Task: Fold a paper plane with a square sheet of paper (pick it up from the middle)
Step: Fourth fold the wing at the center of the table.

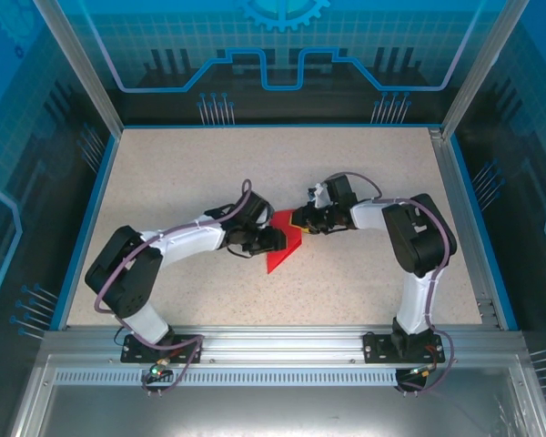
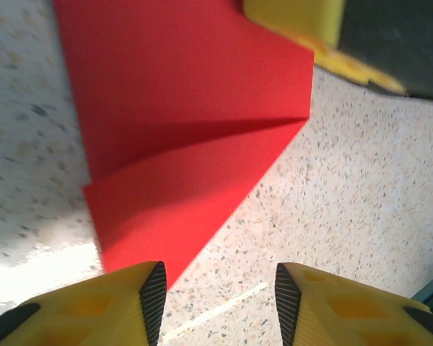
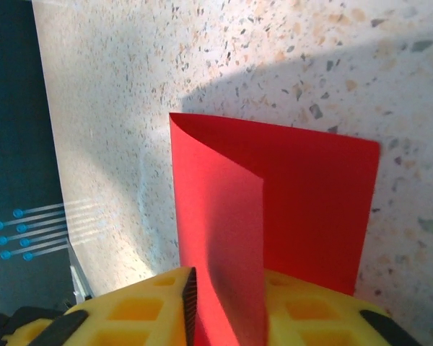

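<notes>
The square sheet of paper (image 1: 282, 250) is bright red and lies partly folded in the middle of the table, between my two grippers. In the left wrist view the paper (image 2: 180, 108) shows a diagonal crease and one pointed corner near my fingers. My left gripper (image 2: 216, 299) is open, with bare table between its pads and the left finger beside the paper's corner. My right gripper (image 3: 229, 306) is closing around a raised flap of the paper (image 3: 310, 202), which stands up between its yellow fingers. From above, the left gripper (image 1: 275, 239) and right gripper (image 1: 300, 221) face each other across the sheet.
The speckled table (image 1: 364, 164) has free room on all sides of the paper. A blue rim (image 1: 96, 182) and metal posts border it. The right gripper's yellow finger (image 2: 296, 18) shows at the top of the left wrist view, at the paper's far edge.
</notes>
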`<state>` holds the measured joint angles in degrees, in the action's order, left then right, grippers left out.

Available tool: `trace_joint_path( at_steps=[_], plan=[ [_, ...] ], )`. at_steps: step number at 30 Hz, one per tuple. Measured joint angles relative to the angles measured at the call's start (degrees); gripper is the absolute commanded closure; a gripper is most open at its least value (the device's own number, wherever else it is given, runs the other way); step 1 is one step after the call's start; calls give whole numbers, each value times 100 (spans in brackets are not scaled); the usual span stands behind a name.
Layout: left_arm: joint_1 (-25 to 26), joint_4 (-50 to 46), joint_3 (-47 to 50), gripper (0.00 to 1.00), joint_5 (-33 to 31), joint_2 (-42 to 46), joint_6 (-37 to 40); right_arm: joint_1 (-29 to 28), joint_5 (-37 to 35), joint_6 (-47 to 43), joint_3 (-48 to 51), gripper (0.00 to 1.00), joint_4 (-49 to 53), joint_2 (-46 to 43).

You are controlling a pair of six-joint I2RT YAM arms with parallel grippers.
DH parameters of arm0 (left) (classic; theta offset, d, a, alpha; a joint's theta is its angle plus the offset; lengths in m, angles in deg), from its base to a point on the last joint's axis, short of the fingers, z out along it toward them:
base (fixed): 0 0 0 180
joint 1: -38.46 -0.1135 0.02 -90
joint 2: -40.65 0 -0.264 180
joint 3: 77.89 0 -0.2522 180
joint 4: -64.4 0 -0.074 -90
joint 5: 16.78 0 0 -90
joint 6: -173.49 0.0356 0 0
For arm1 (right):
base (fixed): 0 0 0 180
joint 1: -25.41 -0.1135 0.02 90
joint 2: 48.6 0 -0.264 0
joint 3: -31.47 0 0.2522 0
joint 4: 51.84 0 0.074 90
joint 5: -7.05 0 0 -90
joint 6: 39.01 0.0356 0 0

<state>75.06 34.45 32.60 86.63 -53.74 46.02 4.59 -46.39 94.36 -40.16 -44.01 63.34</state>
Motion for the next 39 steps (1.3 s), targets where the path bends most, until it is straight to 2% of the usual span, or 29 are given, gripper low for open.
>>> trace_joint_path(
  at_steps=[6, 13, 22, 33, 39],
  plan=[
    [564, -166, -57, 46, -684, -35, -11, 31, 168, 4, -22, 90, 31, 37],
    [1126, -468, -361, 44, -1840, -354, -76, 31, 317, 50, -22, 90, 31, 37],
    [1613, -859, -765, 44, -3110, -881, -190, 31, 514, 46, -79, 89, 129, 35],
    [1742, -1117, -817, 50, -3674, -1036, -315, 31, 595, 4, -173, 88, 256, 13],
    [1757, -1121, -817, 59, -3722, -1067, -315, 31, 592, 4, -173, 88, 286, 13]
  ],
)
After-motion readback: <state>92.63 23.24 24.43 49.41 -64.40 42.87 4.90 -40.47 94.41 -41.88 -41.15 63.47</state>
